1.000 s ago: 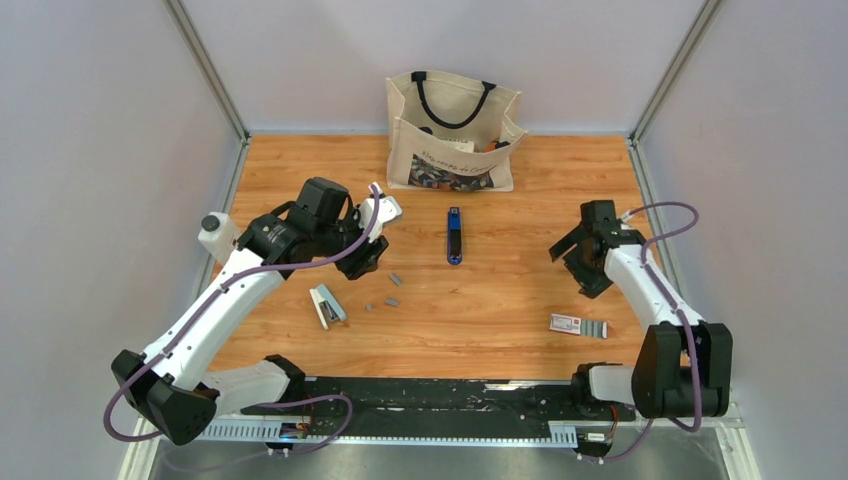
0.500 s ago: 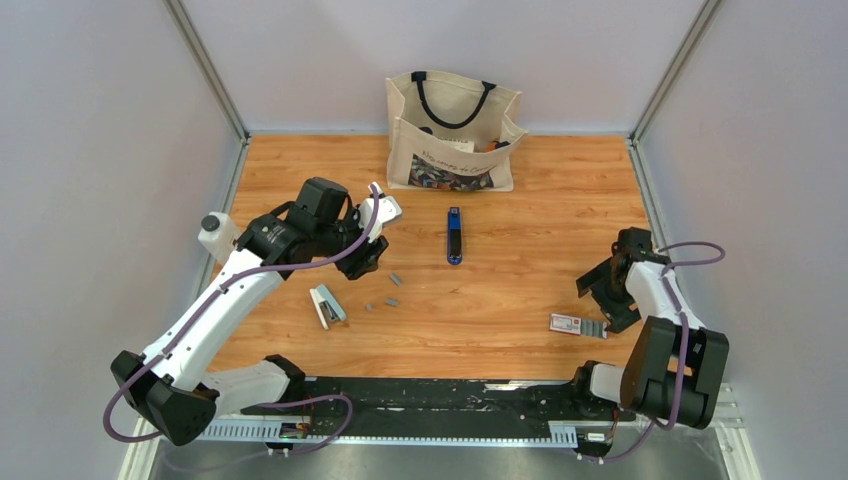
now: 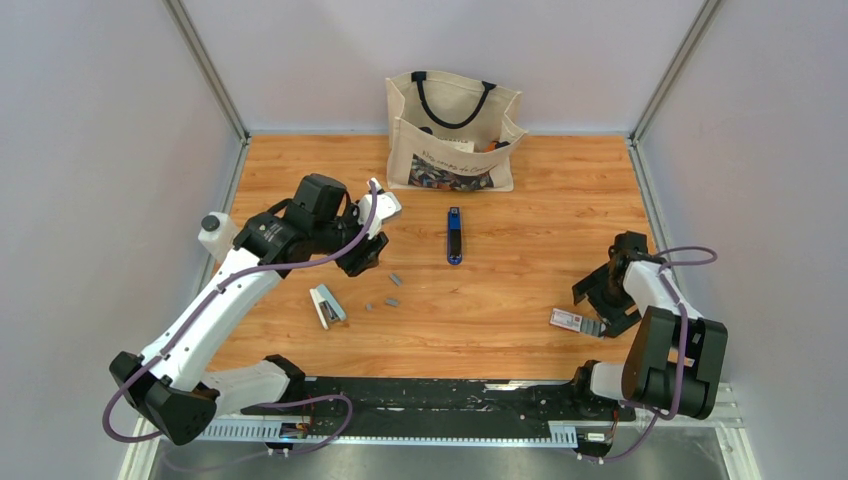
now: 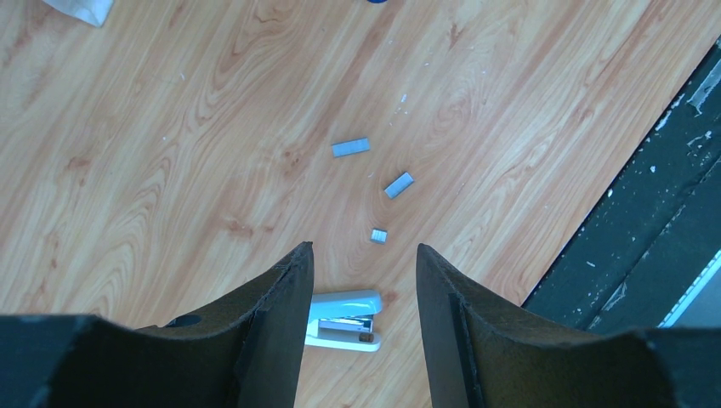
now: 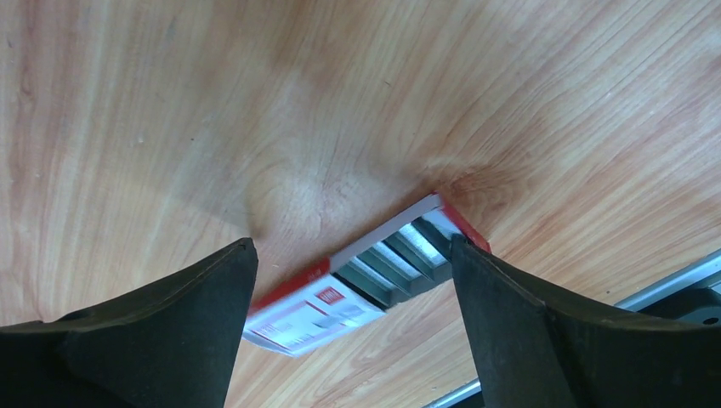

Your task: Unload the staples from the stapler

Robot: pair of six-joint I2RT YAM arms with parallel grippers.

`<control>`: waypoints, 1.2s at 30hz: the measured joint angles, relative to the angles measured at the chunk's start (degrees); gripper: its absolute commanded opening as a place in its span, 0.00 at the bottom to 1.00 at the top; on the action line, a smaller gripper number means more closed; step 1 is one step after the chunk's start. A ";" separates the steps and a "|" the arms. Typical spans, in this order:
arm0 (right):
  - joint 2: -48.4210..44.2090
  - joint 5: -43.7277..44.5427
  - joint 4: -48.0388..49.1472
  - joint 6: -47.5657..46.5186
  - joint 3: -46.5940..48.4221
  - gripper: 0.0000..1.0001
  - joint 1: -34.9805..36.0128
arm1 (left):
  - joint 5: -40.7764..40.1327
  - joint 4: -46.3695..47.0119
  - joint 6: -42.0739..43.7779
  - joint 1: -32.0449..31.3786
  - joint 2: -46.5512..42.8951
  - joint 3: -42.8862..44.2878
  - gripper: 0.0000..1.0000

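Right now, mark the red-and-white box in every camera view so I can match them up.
Top external: the red-and-white box lies on the wood near the table's right front.
Left wrist: not in it.
Right wrist: low centre, lying slantwise inside the open right gripper.
Shared landmark: the table's near edge, which runs along the bottom in the top view, down the right side in the left wrist view, and across the bottom right corner in the right wrist view.

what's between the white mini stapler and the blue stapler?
Three short grey staple strips lie loose on the stretch between the white stapler and the blue stapler; nothing else. It shows in the top view.
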 measured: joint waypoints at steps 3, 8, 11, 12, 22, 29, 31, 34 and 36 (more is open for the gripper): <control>0.02 -0.37 0.39 0.02 -0.81 0.90 0.07 | 0.02 -0.04 -0.02 0.00 0.02 0.22 0.57; 0.02 -0.28 0.76 0.00 -1.18 0.89 0.79 | 0.00 -0.04 -0.02 0.02 0.20 0.24 0.57; 0.02 -0.26 0.81 0.02 -1.31 0.89 1.29 | 0.00 -0.04 -0.02 0.02 0.22 0.24 0.57; 0.02 -0.26 0.81 0.04 -1.36 0.89 1.51 | 0.00 -0.02 -0.02 0.02 0.22 0.24 0.56; -1.46 0.07 0.85 3.34 -2.45 0.88 6.69 | 0.00 -0.02 -0.02 0.00 0.24 0.24 0.56; -1.62 0.13 0.98 8.28 -2.60 0.88 13.94 | -0.02 -0.02 0.00 0.00 0.22 0.24 0.56; -1.42 -0.09 1.03 10.40 -2.45 0.88 17.35 | -0.04 -0.02 0.02 0.00 0.22 0.22 0.56; -0.31 -0.66 1.16 13.90 -1.55 0.88 22.29 | -0.04 -0.02 0.04 0.02 0.22 0.22 0.56; 0.66 -1.18 1.31 16.26 -0.81 0.88 25.33 | -0.07 0.00 0.11 0.00 0.22 0.22 0.56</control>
